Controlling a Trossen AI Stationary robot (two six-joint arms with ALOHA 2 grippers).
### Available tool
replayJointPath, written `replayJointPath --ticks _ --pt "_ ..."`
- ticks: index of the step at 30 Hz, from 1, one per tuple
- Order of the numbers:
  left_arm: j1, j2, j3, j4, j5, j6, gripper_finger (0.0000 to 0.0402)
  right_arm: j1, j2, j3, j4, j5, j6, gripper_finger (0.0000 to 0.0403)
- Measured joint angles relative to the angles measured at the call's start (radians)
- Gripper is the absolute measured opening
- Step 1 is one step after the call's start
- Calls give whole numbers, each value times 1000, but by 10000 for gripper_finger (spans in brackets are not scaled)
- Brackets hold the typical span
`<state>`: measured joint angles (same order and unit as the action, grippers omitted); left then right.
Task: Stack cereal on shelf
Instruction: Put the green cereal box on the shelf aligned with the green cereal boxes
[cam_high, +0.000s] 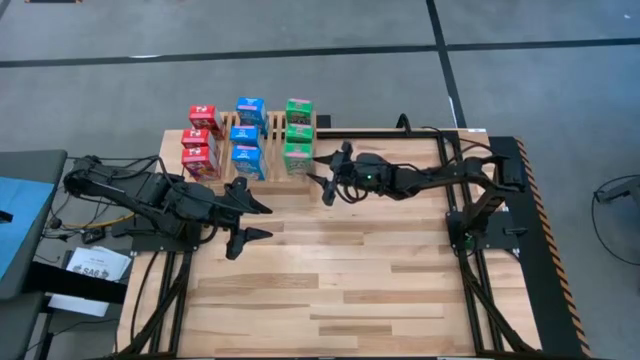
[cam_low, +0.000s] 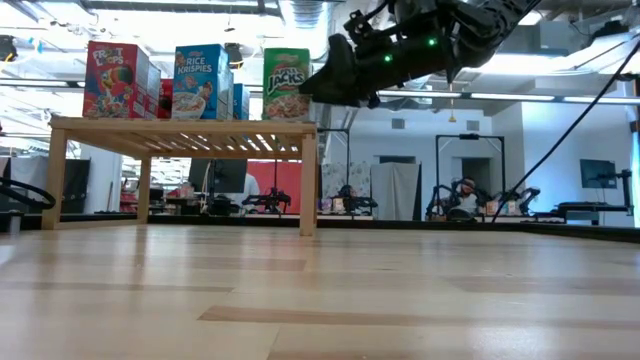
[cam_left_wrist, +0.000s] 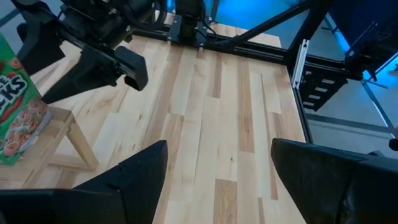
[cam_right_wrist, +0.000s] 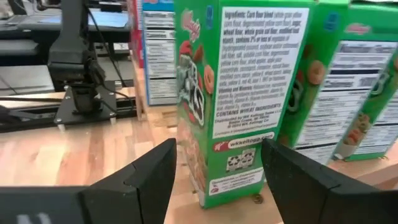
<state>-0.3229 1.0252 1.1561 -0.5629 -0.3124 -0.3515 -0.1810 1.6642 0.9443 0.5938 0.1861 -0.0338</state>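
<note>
From above, the wooden shelf (cam_high: 272, 140) stands at the table's (cam_high: 340, 290) 12 o'clock edge, toward 11. Nine cereal boxes sit on it in three rows: red boxes (cam_high: 203, 140) at 9 o'clock, blue boxes (cam_high: 247, 135) in the middle, green boxes (cam_high: 298, 135) at 3 o'clock. The right gripper (cam_high: 325, 175) points at the green row, just beside the nearest green box, fingers apart and empty. The left gripper (cam_high: 250, 222) waits over the table at 6 o'clock of the shelf, fingers spread wide, holding nothing.

At table height, the shelf (cam_low: 180, 128) carries a red box (cam_low: 110, 80), a blue box (cam_low: 200, 82) and a green box (cam_low: 286, 85) side by side on top. The right gripper (cam_low: 325, 82) hangs at 3 o'clock of the green box, very near it.

The left wrist camera shows its own fingers (cam_left_wrist: 134, 180) parted over bare planks, the right gripper (cam_left_wrist: 112, 59) ahead, and a green box (cam_left_wrist: 18, 112) on the shelf corner (cam_left_wrist: 68, 140).

The right wrist camera shows its fingers (cam_right_wrist: 146, 174) open, standing either side of a green box (cam_right_wrist: 239, 93), apart from it.
</note>
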Motion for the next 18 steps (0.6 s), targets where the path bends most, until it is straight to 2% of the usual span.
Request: replayJointPath --ticks 18 --pt "0 0 0 0 -2 0 275 -12 1 0 -11 0 -19 260"
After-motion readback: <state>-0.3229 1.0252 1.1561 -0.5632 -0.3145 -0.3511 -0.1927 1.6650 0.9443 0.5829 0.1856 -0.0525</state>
